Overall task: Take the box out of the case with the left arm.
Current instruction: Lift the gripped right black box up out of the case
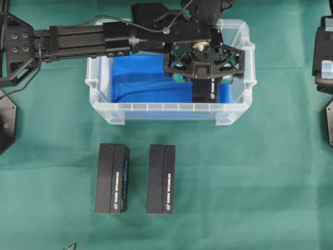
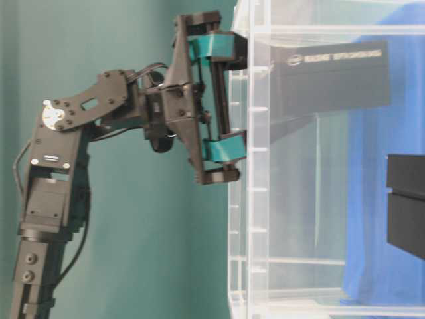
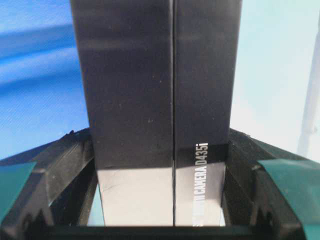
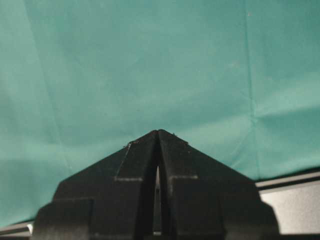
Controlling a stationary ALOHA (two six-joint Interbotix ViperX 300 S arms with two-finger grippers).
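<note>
Inside the case (image 1: 104, 99), at its right end, the box (image 1: 203, 89) is held upright by the left gripper (image 1: 204, 65). The jaws are set part-way open and closed on the two long sides of the box, with the teal pads (image 2: 219, 147) level with the case rim. The box is judged to be stiff, light cardboard with a smooth, possibly slippery finish; the hold across its narrow width near the upper end appears suitable. The clear wall of the case stands just beside the box and is the main obstruction during lifting. Two similar boxes (image 1: 112, 178) lie on the tabletop (image 1: 250, 187) in front of the case, well apart from it. The right gripper (image 4: 158, 165) is closed and empty.
</note>
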